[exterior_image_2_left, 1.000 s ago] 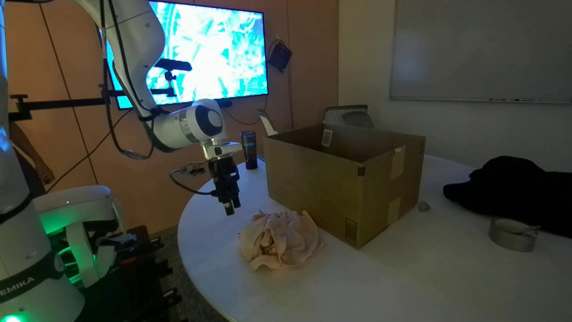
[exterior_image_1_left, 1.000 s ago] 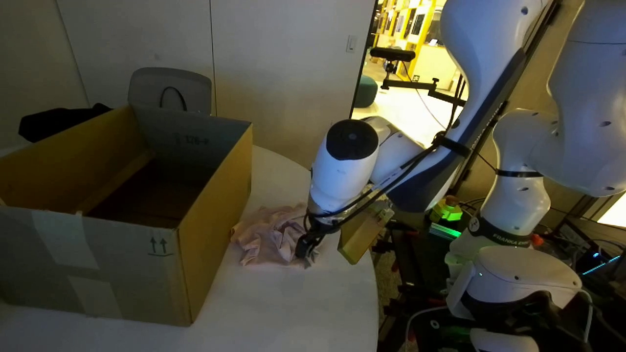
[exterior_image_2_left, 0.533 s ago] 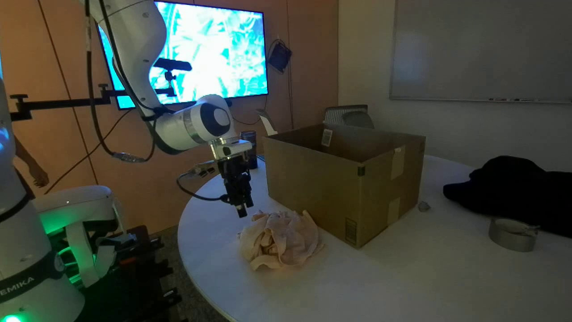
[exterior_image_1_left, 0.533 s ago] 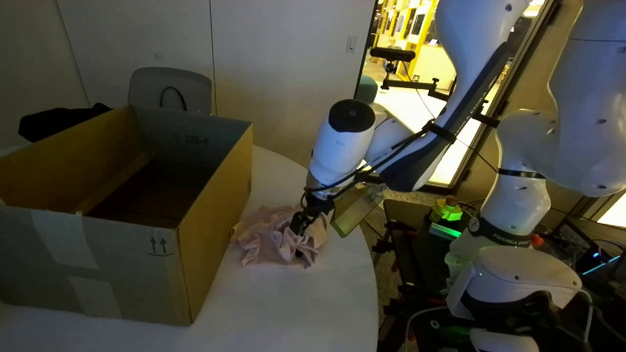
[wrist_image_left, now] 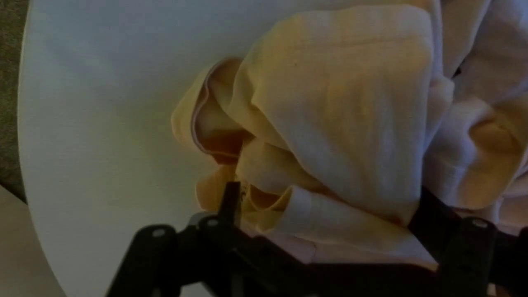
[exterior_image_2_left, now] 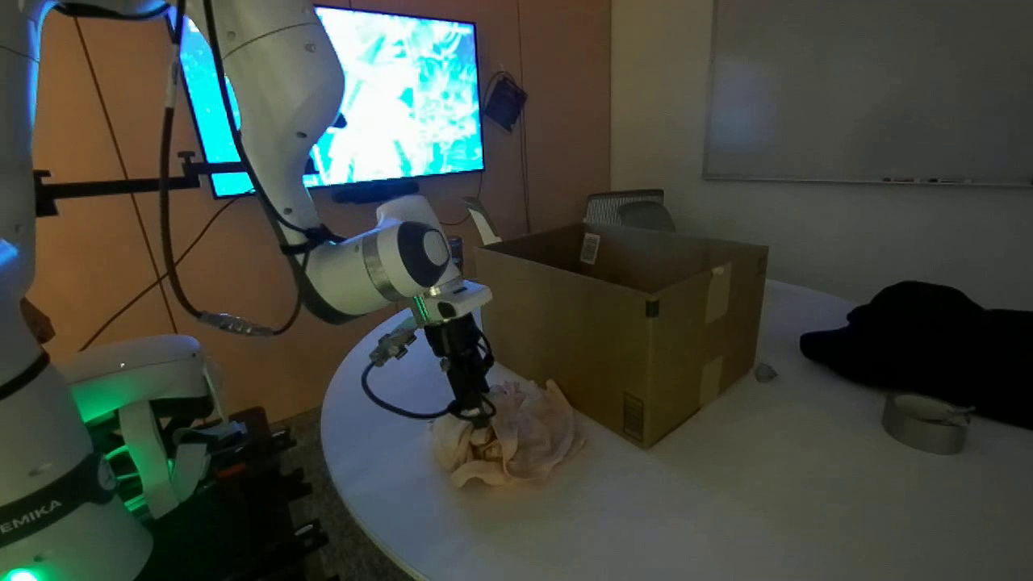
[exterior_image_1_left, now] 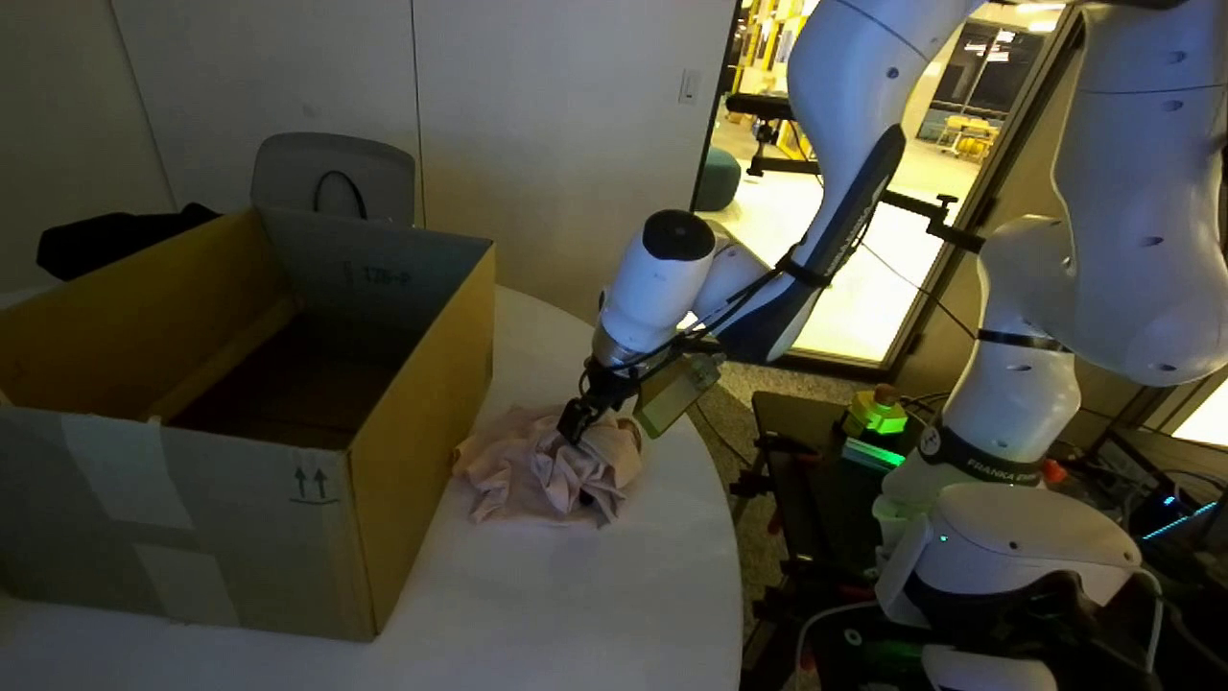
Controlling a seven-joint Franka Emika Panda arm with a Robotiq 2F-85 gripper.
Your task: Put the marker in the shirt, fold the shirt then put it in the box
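Compared with half a second ago, the pincer (exterior_image_2_left: 478,418) is moved lower and more over the shirt (exterior_image_2_left: 529,440), and the arm (exterior_image_2_left: 347,278) has come along with it; the shirt itself keeps its place. In the wrist view the pincer is spread: its fingers (wrist_image_left: 230,204) stand well apart, and folds of the shirt are seen in the gap between them. Whether they touch the cloth, I cannot tell. The shirt is light pink, crumpled into a loose heap, and it lies on the white counter (exterior_image_1_left: 556,614). In an exterior view a small dark spot (exterior_image_1_left: 586,498) shows among its folds, too small to say what it is. Just beside the shirt stands the cardboard box (exterior_image_2_left: 565,339), upright and with its top open; the shirt is outside of it. Beyond the box, on the same counter, there are a black heap (exterior_image_2_left: 928,347) and, near to it, a grey tape roll (exterior_image_2_left: 926,424). Farther away, on the walls, are a lit screen (exterior_image_2_left: 411,97) and a whiteboard (exterior_image_2_left: 871,89).
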